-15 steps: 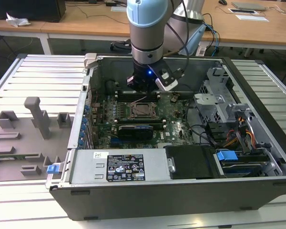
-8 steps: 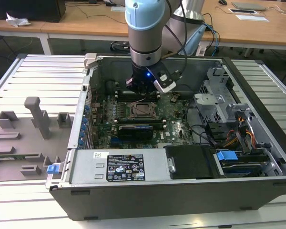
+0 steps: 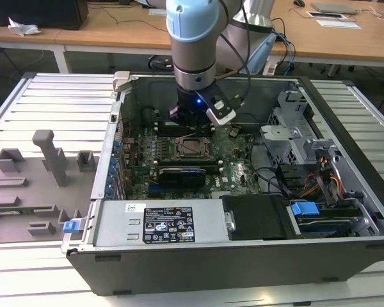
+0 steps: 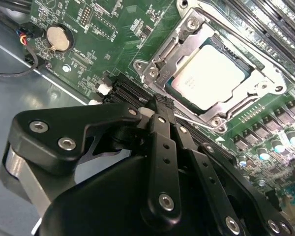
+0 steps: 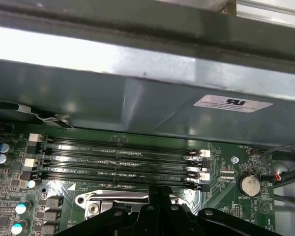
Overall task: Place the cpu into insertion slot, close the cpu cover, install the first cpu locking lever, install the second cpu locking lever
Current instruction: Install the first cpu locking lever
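Standing by the open grey steel computer case (image 3: 243,272), I watch the black, link-armed gripper (image 4: 156,102) hang low over the green motherboard (image 4: 98,44). Its tips are just beside the insertion slot (image 4: 188,25), a square socket with a bright steel rim and screw heads at its corners. The jaws are drawn together to a narrow point, and I cannot tell whether anything is nipped between them. The cpu (image 4: 211,73), a small flat square chip with a pale silvery-beige metal top, lies seated in that slot. The cpu cover (image 4: 161,76), a thin silver-grey metal frame plate with a big central cut-out, lies flat over it, so the chip's lid shows through the opening. A thin bright wire rod (image 4: 199,122), which I take for one of the locking levers, runs along the slot's edge nearest the gripper tips. To my eye the chip is light and rigid, its lid smooth enough to slip, and likely fragile on its hidden contact side. Its bare side edges would be the place to grip, never the faces. The cover looks stiff but thin, the wire springy. A round silver coin cell (image 4: 58,38) sits well apart from the slot, and long black memory slots (image 5: 118,157) with white end clips lie near it on another side.
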Controlling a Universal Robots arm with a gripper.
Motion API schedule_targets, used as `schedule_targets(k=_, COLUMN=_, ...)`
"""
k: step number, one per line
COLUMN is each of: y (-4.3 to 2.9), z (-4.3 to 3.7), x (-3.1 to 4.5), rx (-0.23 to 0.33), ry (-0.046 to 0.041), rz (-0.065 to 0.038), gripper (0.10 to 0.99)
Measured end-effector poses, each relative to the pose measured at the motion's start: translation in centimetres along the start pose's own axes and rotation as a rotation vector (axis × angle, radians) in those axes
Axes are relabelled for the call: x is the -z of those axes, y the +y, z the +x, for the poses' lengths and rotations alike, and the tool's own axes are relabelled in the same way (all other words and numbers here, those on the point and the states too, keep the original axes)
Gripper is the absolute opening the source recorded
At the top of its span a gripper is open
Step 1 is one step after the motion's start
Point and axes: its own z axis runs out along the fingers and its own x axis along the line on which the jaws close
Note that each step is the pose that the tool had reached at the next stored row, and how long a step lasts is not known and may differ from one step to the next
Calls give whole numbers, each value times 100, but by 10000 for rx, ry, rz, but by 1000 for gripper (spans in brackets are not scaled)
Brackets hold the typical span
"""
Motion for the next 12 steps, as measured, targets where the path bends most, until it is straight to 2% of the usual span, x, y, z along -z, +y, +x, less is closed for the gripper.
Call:
schedule_targets(k=1, y=-1, z=6, x=-7, rx=20, ry=-87, rz=7, gripper=106)
schedule_targets(k=7, y=-9, z=25, x=-44, rx=93, ry=-414, rz=37, gripper=106)
schedule_targets(k=9, y=-12, z=39, x=-64, rx=132, ry=-587, rz=54, gripper=106)
schedule_targets(k=12, y=-13, z=48, x=-82, rx=150, ry=-667, rz=68, gripper=106)
